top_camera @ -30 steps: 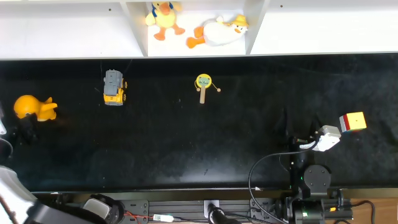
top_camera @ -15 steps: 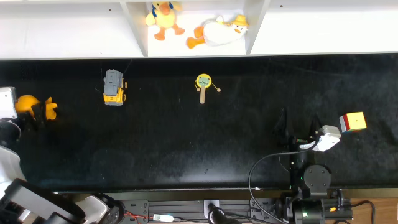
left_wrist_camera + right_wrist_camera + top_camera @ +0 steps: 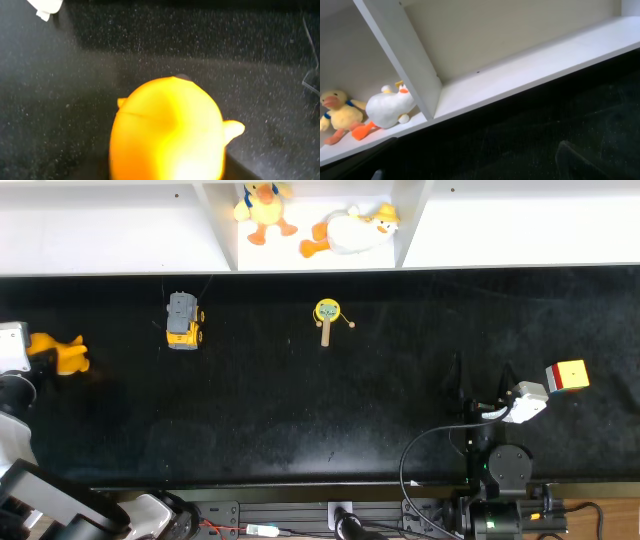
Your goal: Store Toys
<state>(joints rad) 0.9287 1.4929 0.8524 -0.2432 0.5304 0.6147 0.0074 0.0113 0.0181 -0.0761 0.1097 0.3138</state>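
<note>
An orange rounded toy lies on the black mat at the far left; in the left wrist view the orange toy looms very close, low and central. My left gripper sits at the toy's left end, covering part of it. A grey-and-yellow toy truck, a small rattle drum and a yellow-red cube lie apart on the mat. My right gripper is held well above the mat on the right, left of the cube.
A white shelf runs along the far edge; its middle compartment holds a yellow plush duck and a white plush duck, also the yellow duck and white duck. Side compartments stand bare.
The left arm has come up from the lower left corner onto the orange toy and now covers its left part. The right arm has not moved.
</note>
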